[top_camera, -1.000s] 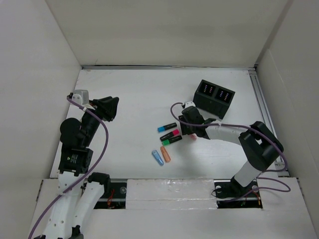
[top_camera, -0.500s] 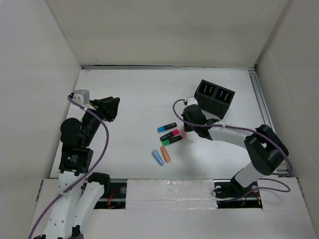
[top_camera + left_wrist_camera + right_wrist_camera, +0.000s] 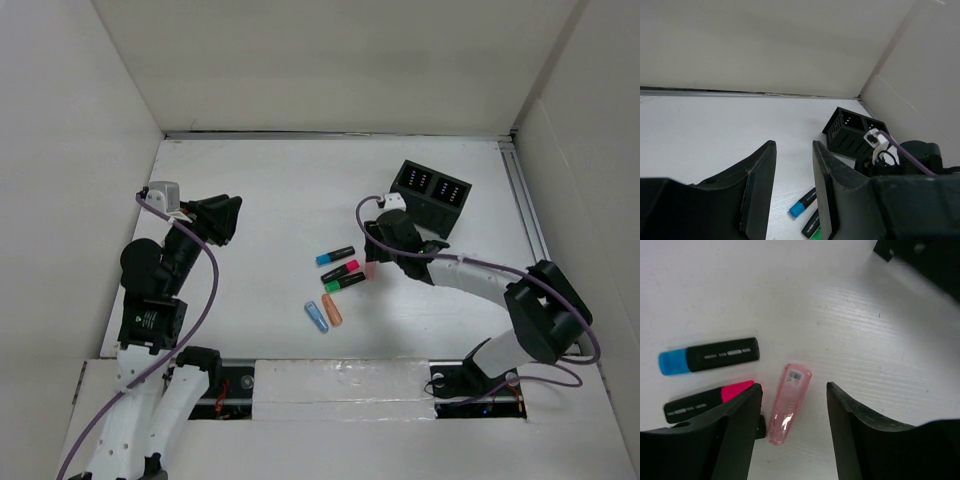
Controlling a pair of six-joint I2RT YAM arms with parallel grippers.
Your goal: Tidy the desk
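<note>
Desk [image 3: 260, 200] tidying needs the spread right gripper [image 3: 793, 390] to drop squarely over the pink case [image 3: 788, 404] and pinch its narrow sides.

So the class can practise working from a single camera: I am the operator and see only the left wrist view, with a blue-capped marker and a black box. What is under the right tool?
Observer: A pale pink stick lies flat on the desk below the right tool, in the gap between its open fingers.
Operator: Are there other loose things that I miss?
Observer: Yes. A blue stick and an orange stick lie side by side, closer to the near edge.
</note>
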